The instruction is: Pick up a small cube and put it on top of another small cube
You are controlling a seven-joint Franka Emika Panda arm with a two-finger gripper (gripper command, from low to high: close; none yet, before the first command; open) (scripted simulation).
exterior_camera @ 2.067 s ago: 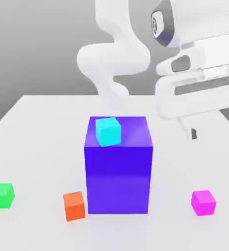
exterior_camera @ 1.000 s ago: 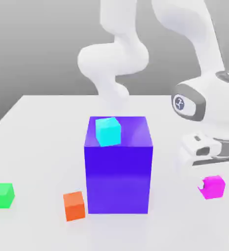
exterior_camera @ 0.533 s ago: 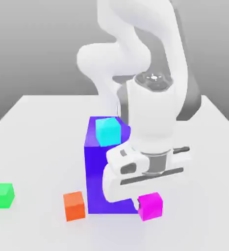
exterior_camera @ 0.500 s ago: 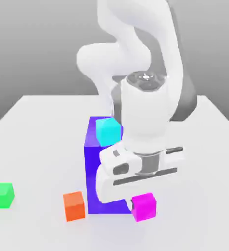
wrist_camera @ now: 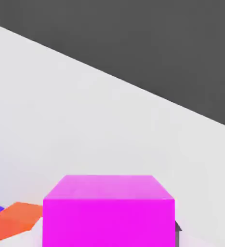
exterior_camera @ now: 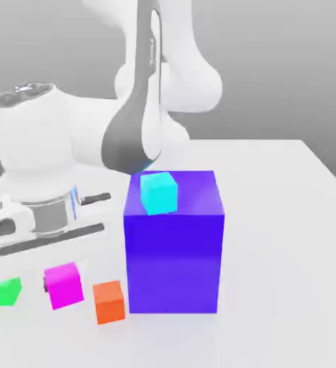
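The small cube (exterior_camera: 63, 285), bright magenta, hangs under the white hand at the exterior view's left with my gripper (exterior_camera: 60, 280) shut on it. It sits low, between a green cube (exterior_camera: 2, 291) and an orange cube (exterior_camera: 109, 302); I cannot tell whether it touches the table. In the hand view the magenta cube (wrist_camera: 108, 212) is close up, with the orange cube (wrist_camera: 14, 222) beside it. A cyan small cube (exterior_camera: 159, 192) rests on top of the big blue-violet block (exterior_camera: 174, 251).
The big blue-violet block stands mid-table, just right of the orange cube in the exterior view. The white arm's elbow and forearm (exterior_camera: 138, 108) arch over the block's back left. Bare white table (exterior_camera: 285, 251) lies to the block's right.
The hand has swung from the exterior view's right, past the front of the big block, to the left, carrying the magenta cube with it. The other cubes have stayed in place.
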